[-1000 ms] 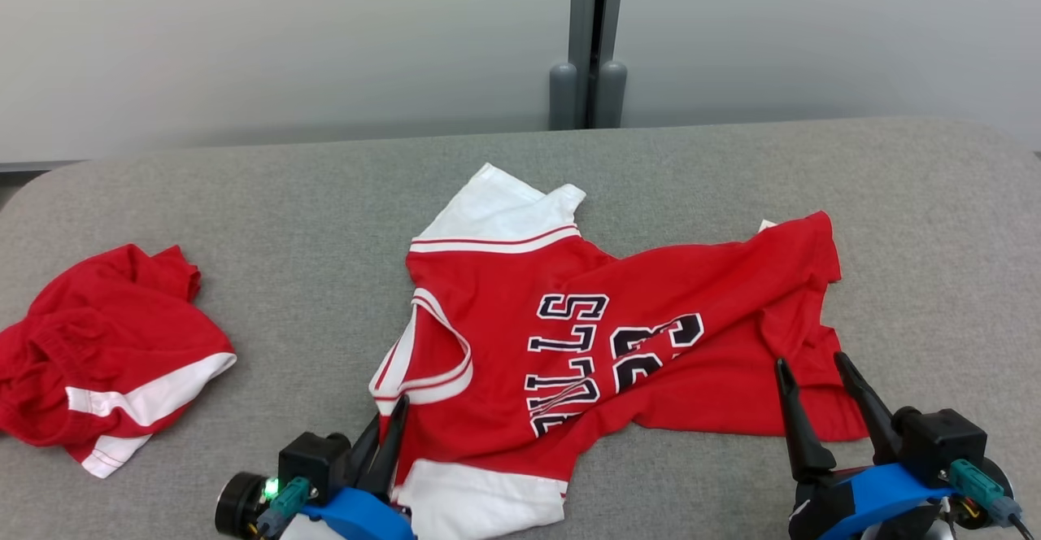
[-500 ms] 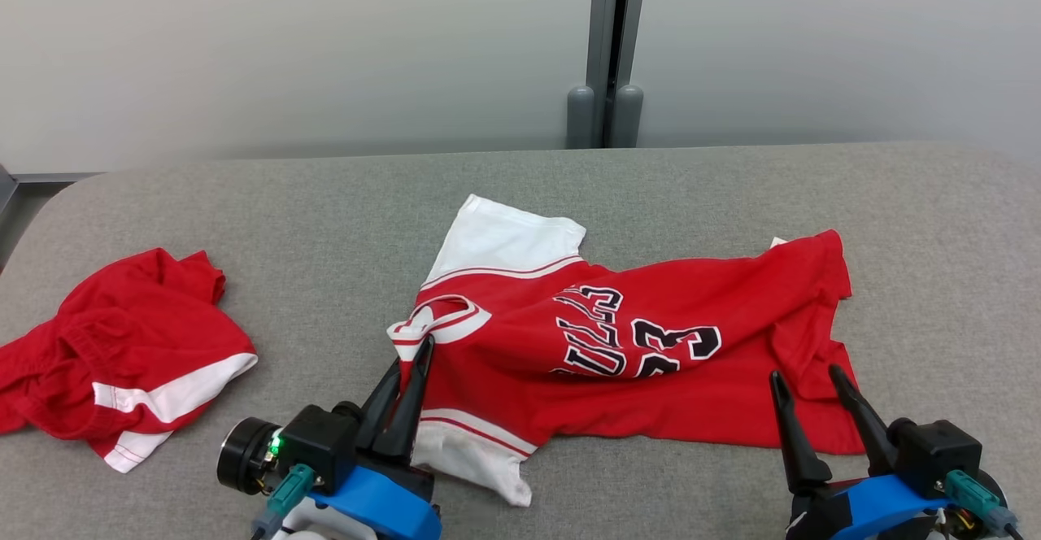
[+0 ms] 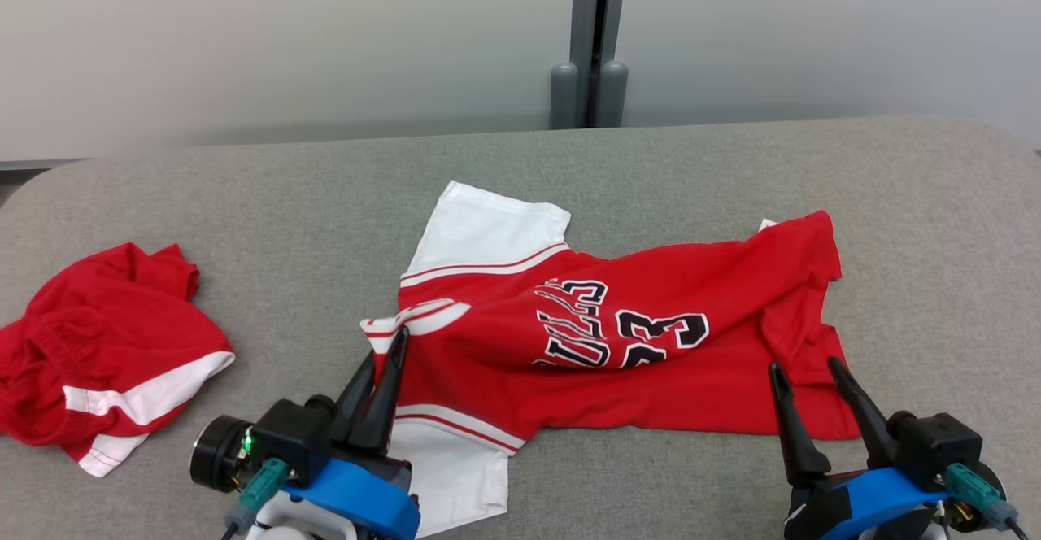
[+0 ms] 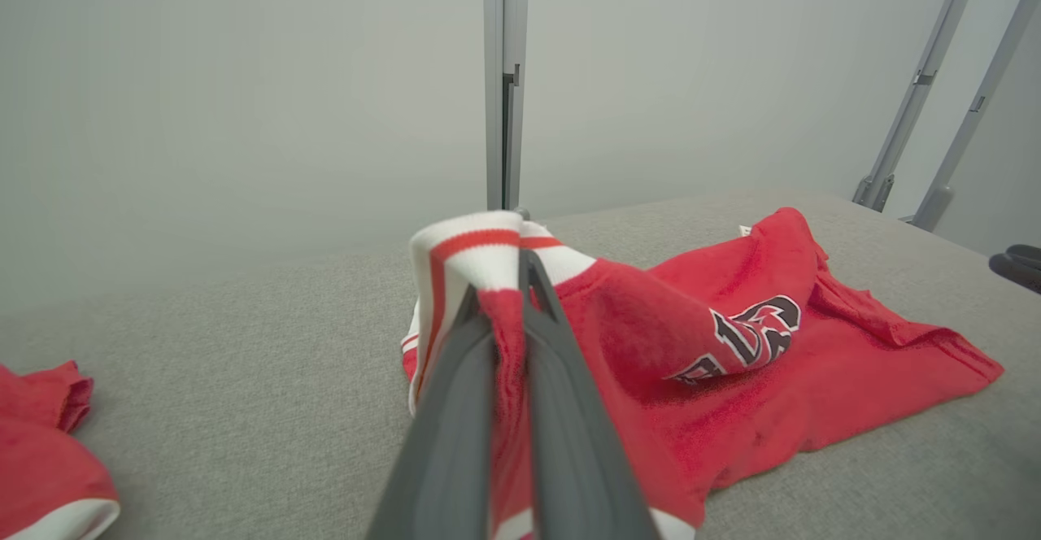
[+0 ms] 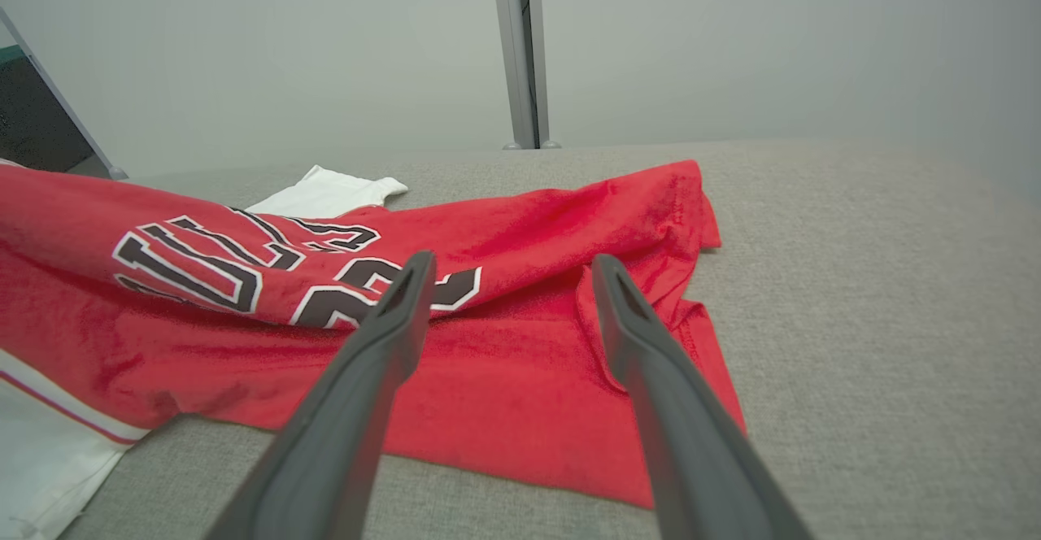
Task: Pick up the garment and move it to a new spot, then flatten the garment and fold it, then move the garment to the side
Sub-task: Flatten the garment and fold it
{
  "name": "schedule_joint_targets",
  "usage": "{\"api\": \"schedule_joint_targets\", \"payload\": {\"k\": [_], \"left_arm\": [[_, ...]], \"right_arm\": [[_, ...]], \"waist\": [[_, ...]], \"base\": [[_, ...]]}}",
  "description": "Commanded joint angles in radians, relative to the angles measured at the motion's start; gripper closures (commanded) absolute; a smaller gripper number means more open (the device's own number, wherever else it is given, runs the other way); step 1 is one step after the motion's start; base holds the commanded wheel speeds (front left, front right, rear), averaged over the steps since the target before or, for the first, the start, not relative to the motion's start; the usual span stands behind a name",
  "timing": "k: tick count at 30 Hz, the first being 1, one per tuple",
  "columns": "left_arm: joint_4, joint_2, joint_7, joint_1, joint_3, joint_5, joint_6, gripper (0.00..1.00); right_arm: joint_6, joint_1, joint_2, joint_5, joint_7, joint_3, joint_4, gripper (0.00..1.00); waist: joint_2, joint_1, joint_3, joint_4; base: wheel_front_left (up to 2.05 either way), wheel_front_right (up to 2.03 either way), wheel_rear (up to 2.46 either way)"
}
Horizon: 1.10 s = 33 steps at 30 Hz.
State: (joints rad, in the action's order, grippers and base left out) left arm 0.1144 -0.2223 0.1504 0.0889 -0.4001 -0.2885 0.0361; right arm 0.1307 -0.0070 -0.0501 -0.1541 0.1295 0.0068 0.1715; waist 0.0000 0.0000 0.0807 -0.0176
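- Grey felt-like tabletop (image 3: 732, 166) runs back to a pale wall with a grey post (image 3: 587, 36).
- The jersey (image 3: 651, 361) lies mid-table on the robot's side. It is red with white striped panels and black lettering outlined in white, creased and partly doubled over.
- The left gripper (image 3: 394, 337) is clenched on the jersey's striped trim (image 4: 476, 247), raising a small peak of cloth.
- The right gripper (image 3: 803, 365) is spread and empty above the hem at the other end.
- The jersey looks light and limp. Held at one pinch it will likely sag and drag on the table.
- The seamed edges look the surest holds: the trim and the hem corner.
- Another red-and-white garment (image 3: 106, 353) sits heaped well apart on the left.
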Motion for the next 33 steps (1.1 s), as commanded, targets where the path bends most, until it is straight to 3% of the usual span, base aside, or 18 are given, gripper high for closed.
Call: {"api": "schedule_joint_targets", "payload": {"k": [1, 28, 29, 30, 31, 32, 33], "left_arm": [[0.008, -0.006, 0.007, 0.021, 0.007, -0.003, -0.002, 1.00], [0.476, -0.021, 0.109, 0.272, 0.119, -0.056, 0.020, 1.00], [0.513, -0.018, 0.113, 0.288, 0.121, -0.053, 0.023, 0.93], [0.513, -0.018, 0.113, 0.288, 0.121, -0.053, 0.023, 0.93], [0.530, -0.017, 0.114, 0.295, 0.120, -0.048, 0.023, 0.27], [0.546, -0.014, 0.115, 0.301, 0.124, -0.047, 0.022, 0.00], [0.558, -0.012, 0.115, 0.308, 0.128, -0.045, 0.022, 0.00]], "right_arm": [[0.000, -0.013, -0.001, 0.000, 0.005, -0.003, -0.001, 0.00], [0.000, -0.096, -0.001, -0.002, 0.038, -0.013, 0.020, 0.00], [0.000, -0.097, -0.001, -0.002, 0.041, -0.013, 0.024, 0.00], [0.000, -0.097, -0.001, -0.002, 0.041, -0.013, 0.024, 0.00], [0.000, -0.100, -0.001, -0.002, 0.043, -0.012, 0.026, 0.00], [0.000, -0.104, -0.001, -0.003, 0.045, -0.012, 0.027, 0.00], [0.000, -0.107, -0.001, -0.003, 0.046, -0.013, 0.030, 0.00]], "waist": [[0.0000, 0.0000, 0.004, -0.003], [0.0000, 0.0000, 0.142, -0.151], [0.0000, 0.0000, 0.149, -0.154], [0.0000, 0.0000, 0.149, -0.154], [0.0000, 0.0000, 0.152, -0.155], [0.0000, 0.0000, 0.153, -0.155], [0.0000, 0.0000, 0.154, -0.154]], "base": [[0.00, 0.00, 0.00], [0.00, 0.00, 0.00], [0.00, 0.00, 0.00], [0.00, 0.00, 0.00], [0.00, 0.00, 0.00], [0.00, 0.00, 0.00], [0.00, 0.00, 0.00]]}}
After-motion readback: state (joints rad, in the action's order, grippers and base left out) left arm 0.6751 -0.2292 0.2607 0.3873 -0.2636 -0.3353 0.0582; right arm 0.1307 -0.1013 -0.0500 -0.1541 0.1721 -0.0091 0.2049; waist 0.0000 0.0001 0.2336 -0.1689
